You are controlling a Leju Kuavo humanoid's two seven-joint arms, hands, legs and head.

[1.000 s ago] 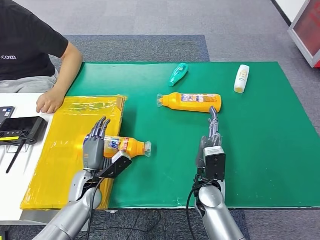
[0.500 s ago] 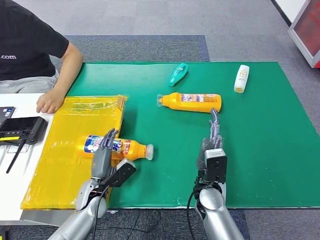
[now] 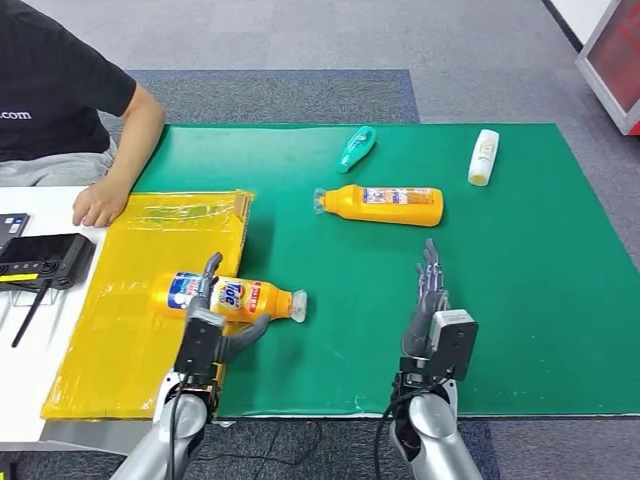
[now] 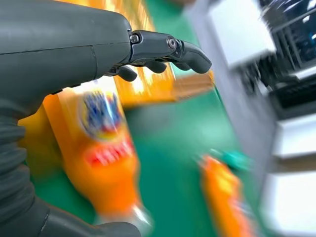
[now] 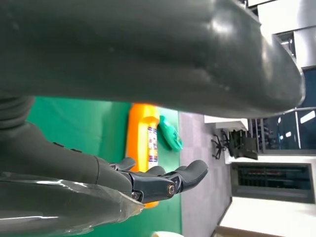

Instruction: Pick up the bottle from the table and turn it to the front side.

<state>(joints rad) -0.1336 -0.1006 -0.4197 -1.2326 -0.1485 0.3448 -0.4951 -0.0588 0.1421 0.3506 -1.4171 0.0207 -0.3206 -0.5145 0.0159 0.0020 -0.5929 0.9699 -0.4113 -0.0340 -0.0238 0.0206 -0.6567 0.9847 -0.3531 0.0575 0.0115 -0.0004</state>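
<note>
With fingers spread and holding nothing, the left hand (image 3: 213, 322) is hovering at the label-up bottle's (image 3: 226, 296) six o'clock, needing a clean retreat.

1. Bright green felt table mat (image 3: 528, 300).
2. Glossy yellow plastic bag (image 3: 113, 330) on the mat's left edge.
3. Orange plastic bottle (image 3: 226, 296), blue-white-red label, across the bag's edge.
4. Teal tube (image 3: 356, 148) and white tube (image 3: 483, 157) at the mat's far side.
</note>
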